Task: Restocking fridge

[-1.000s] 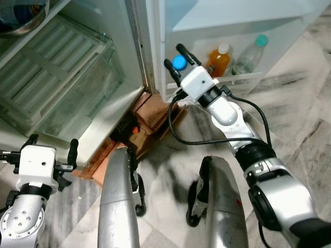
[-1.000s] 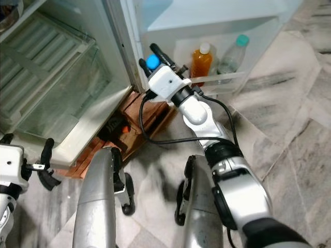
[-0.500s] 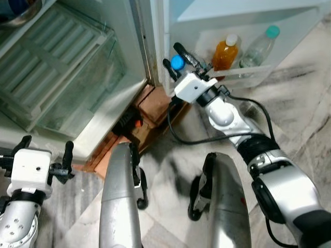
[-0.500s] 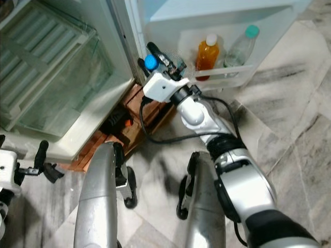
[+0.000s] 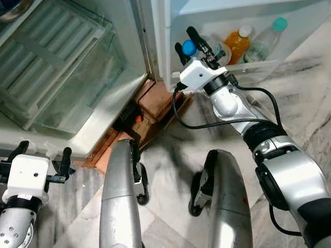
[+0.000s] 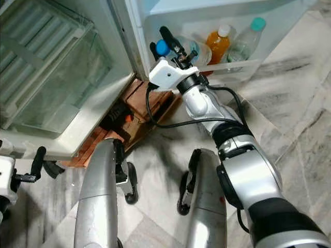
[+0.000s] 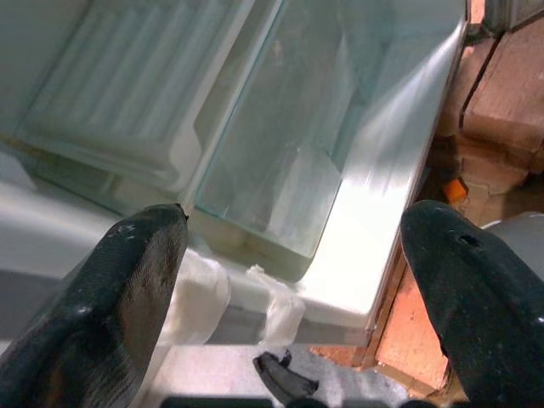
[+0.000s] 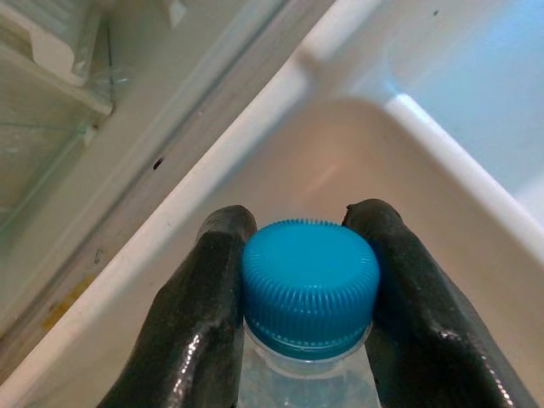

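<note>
A: Where is the bottle (image 8: pixel 308 340) seen?

B: It is gripped by the right gripper (image 5: pixel 192 44), whose fingers (image 8: pixel 201 314) are closed on either side of the blue cap (image 8: pixel 309 285). It is held at the door bin (image 6: pixel 235 64) of the open fridge door (image 5: pixel 217 10), at the end of the bin nearest the hinge. Whether the bottle's base is resting on the bin floor cannot be told.

A: What else is found in that bin?

B: An orange bottle (image 5: pixel 238 44) with a white cap and a clear bottle (image 5: pixel 265 41) with a teal cap are seen standing upright side by side, further along the bin from the gripped bottle. The clear body of the gripped bottle is seen just beside the orange one.

A: And the left gripper (image 5: pixel 41 157)?

B: It is held at the robot's left, well above the floor (image 5: pixel 170 170), well apart from the door. Its fingers (image 7: pixel 127 306) are spread wide with nothing between them, and past them the glass drawer (image 7: pixel 314 144) of the fridge cabinet is seen.

A: What lies under the fridge?

B: Reddish bricks (image 5: pixel 155 103) are seen beneath its lower edge, with a dark object bearing an orange spot (image 5: pixel 130 118) beside them. The floor is marble, grey-veined. The robot's two silver legs (image 5: pixel 120 206) are seen at the lower middle of the head views.
</note>
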Motion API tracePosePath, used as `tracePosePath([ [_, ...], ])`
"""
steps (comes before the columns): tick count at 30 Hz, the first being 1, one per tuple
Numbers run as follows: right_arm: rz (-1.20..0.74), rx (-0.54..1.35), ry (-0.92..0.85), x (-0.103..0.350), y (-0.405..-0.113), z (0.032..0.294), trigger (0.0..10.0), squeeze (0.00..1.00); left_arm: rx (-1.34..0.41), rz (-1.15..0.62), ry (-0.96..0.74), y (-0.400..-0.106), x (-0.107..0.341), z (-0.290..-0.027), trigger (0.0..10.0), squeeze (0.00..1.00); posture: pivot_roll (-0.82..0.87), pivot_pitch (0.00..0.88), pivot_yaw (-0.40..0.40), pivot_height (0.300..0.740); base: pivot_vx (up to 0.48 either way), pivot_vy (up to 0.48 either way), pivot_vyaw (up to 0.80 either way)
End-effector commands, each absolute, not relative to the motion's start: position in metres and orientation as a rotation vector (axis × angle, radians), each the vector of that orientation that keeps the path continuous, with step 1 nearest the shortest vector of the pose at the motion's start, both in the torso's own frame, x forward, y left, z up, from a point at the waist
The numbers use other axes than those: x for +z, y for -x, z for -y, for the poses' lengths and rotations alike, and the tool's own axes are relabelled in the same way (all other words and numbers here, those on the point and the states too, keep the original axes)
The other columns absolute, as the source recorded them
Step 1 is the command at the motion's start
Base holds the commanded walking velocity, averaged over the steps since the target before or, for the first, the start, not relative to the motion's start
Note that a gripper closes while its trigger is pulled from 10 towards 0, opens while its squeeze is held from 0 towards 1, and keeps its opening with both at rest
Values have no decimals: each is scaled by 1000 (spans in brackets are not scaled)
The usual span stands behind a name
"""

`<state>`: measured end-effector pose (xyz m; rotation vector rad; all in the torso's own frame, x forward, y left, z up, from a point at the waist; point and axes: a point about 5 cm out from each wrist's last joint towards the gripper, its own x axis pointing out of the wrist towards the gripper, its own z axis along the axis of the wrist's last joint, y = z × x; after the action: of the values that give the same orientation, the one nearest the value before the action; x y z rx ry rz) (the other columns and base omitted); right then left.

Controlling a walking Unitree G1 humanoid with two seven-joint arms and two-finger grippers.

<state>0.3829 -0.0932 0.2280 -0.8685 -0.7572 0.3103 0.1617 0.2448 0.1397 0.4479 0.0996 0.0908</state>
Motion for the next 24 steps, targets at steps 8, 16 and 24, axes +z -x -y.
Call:
tracePosePath([
  [8, 659, 269, 821, 210, -385, 94, 10000, 0, 104, -152, -477, -152, 138, -252, 10000, 0, 330, 476, 72, 567, 0, 0, 0],
  [16, 701, 256, 768, 215, -383, 81, 10000, 0, 95, -158, -486, -151, 140, -253, 10000, 0, 345, 479, 85, 567, 0, 0, 0],
  [24, 558, 174, 654, 203, -388, 93, 10000, 0, 86, -163, -495, -150, 141, -253, 10000, 0, 351, 481, 87, 567, 0, 0, 0],
])
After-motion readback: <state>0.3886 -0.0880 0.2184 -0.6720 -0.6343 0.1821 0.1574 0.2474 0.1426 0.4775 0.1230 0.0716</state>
